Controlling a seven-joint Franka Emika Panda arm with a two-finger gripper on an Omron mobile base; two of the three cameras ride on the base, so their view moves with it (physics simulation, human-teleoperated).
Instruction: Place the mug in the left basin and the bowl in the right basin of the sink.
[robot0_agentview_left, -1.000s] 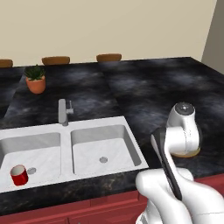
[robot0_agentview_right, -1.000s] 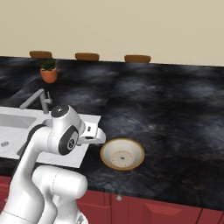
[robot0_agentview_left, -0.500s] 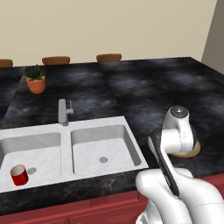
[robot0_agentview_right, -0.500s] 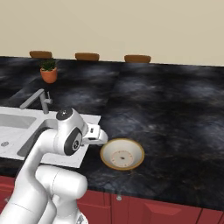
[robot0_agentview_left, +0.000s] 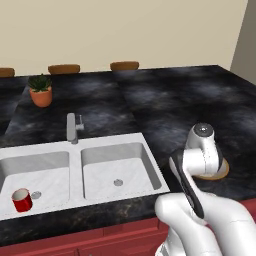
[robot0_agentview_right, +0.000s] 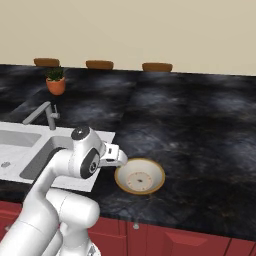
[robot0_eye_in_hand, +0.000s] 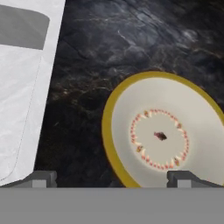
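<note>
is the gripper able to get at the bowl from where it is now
Probably yes: the open gripper hangs just above the bowl, which sits alone on the black counter right of the sink, with nothing between them.

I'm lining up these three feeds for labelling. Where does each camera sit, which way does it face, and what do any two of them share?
Left base view: behind the arm's left, facing forward and down over the sink and mug; arm at lower right.
Right base view: behind its right, facing the bowl; arm at lower left, gripper beside the bowl.
Hand view: on the hand, looking down at the bowl; finger tips at bottom.
All three share the bowl and sink.
</note>
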